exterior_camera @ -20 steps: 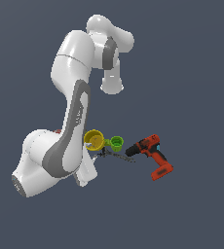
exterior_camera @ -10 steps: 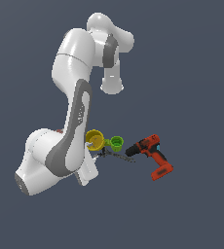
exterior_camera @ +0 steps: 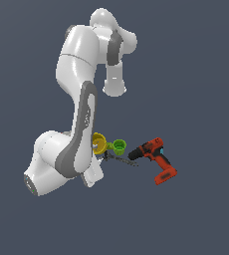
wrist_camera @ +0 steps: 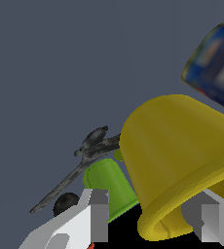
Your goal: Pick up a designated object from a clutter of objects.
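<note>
The yellow cup (wrist_camera: 177, 155) stands upright and fills much of the wrist view, its rim toward the camera. My gripper (wrist_camera: 155, 220) is open. One finger (wrist_camera: 98, 214) stands clear of the cup's wall and the other finger (wrist_camera: 215, 222) sits at the rim's far side. In the exterior view the yellow cup (exterior_camera: 100, 143) lies just right of the arm's forearm. The white hand (exterior_camera: 93, 173) shows below the cup, its fingertips hidden there. The green cup (wrist_camera: 109, 187) lies close beside the yellow one.
A thin dark tool (exterior_camera: 120, 160) lies in front of the green cup (exterior_camera: 119, 146), with the red-and-black drill (exterior_camera: 154, 157) further toward the exterior view's right. In the wrist view a blue-labelled can (wrist_camera: 215, 63) sits beyond the yellow cup, and the dark tool (wrist_camera: 84, 160) runs past the green one.
</note>
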You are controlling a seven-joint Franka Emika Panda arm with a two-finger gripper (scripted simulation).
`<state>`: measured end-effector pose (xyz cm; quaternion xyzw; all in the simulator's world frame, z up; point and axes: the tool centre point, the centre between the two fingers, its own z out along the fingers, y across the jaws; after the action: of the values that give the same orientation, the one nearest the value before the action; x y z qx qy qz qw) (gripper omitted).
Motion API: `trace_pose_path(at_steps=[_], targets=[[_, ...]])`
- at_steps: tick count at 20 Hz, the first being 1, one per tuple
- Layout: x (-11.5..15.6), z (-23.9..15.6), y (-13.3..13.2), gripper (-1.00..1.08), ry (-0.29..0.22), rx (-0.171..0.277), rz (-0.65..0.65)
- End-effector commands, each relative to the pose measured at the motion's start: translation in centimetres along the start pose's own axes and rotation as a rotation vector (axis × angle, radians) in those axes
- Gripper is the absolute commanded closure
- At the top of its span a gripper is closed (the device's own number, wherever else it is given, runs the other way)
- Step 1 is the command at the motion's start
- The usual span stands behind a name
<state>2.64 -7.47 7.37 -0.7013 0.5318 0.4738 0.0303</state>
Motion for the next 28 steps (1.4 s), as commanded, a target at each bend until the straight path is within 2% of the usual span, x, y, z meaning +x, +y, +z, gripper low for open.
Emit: trace_pose_path(at_steps=[1, 5, 6, 19, 28], targets=[[0.0, 0.3, 0.0, -0.2, 0.0, 0.0, 0.0], [0.0, 0.4, -0.1, -0.2, 0.0, 0.0, 0.0], [0.0, 0.4, -0.1, 1.08, 0.0, 0.0, 0.0], [-0.1, 0.2, -0.1, 1.08, 0.002, 0.004, -0.008], [-1.9, -3.1, 0.1, 1.08, 0.045, 0.059, -0.129]])
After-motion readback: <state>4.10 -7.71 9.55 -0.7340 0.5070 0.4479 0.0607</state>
